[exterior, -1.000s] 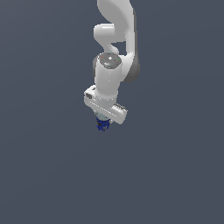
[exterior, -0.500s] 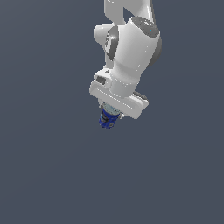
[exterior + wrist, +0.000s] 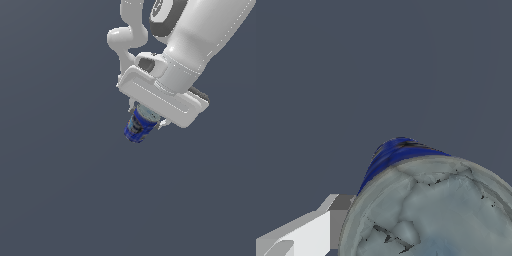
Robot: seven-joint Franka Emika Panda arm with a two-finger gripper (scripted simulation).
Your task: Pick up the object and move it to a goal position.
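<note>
The object [image 3: 138, 126] is a small blue tapered cup with a printed label and a pale top. It hangs tilted under the white hand of the arm, above the dark grey floor. My gripper [image 3: 145, 120] is shut on the object, its fingers mostly hidden behind the hand. In the wrist view the object [image 3: 426, 205] fills the near corner: pale crinkled lid, blue side wall behind it, with one white finger [image 3: 301, 232] beside it.
The white arm [image 3: 200, 35] reaches in from the upper part of the exterior view's right. Plain dark grey ground [image 3: 65, 200] lies all around; no other objects show.
The arm has swung toward the camera and to the exterior view's right, carrying the object with it; hand and cup now look much larger and more tilted.
</note>
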